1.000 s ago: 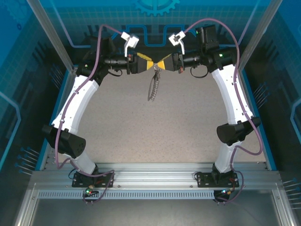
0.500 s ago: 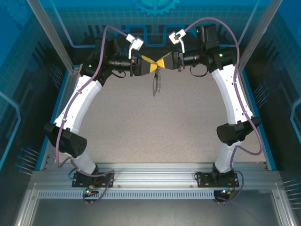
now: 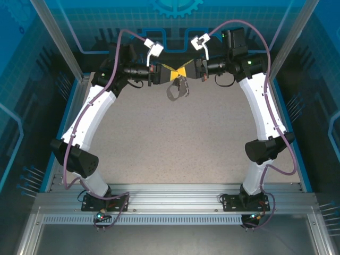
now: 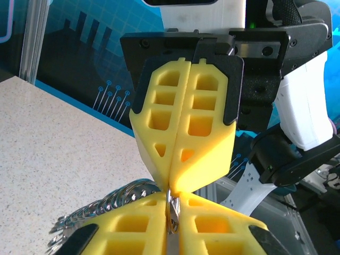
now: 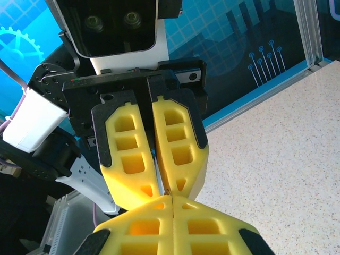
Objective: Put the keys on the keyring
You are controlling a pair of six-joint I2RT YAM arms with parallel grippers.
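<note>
At the far edge of the table (image 3: 175, 154), in mid-air: left claw (image 3: 171, 73) pinched shut on the keyring (image 3: 176, 90), loop and chain (image 4: 101, 210) hanging beneath. Right claw (image 3: 184, 72) tip to tip against it, clamped tight too, contents too hidden to tell. Probably mid-threading. Next, likely: hold the loop steady, open the right claw and draw it back, avoid any slip.
</note>
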